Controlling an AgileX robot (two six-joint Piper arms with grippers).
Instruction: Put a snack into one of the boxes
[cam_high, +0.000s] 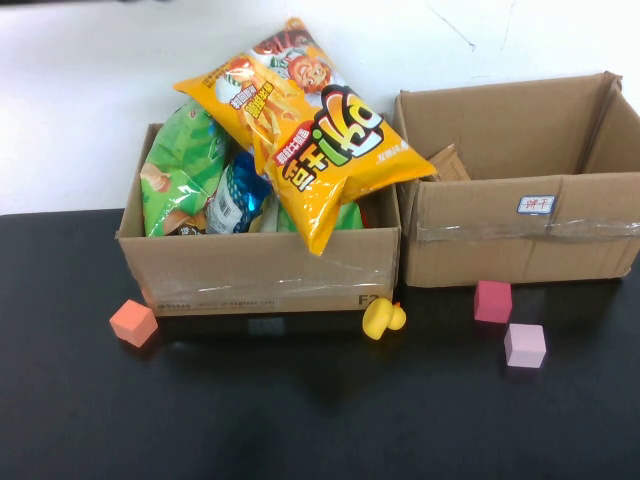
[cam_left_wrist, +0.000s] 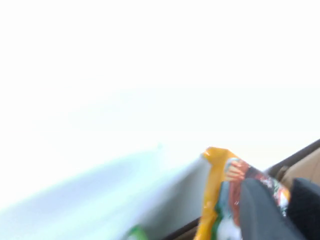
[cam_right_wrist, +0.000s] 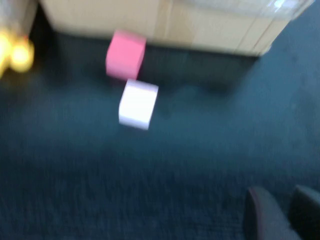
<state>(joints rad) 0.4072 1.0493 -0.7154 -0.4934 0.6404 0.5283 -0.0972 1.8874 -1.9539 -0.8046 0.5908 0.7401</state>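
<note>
The large orange chip bag lies atop the left box, its long axis tilting from rear-left to front-right, its lower end overhanging the front wall. That box also holds a green bag and a blue packet. The right box, white-labelled, shows only a brown flap inside.

Boxes: two. Foam cubes: three.

Left gripper: beside the orange bag; finger state cannot be determined. Right gripper: above the black table; finger state cannot be determined.

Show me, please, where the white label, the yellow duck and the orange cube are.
white label (cam_high: 536, 204), high view, middle of the label on the right box's front.
yellow duck (cam_high: 382, 319), high view, middle of its body.
orange cube (cam_high: 133, 322), high view, its top face.
</note>
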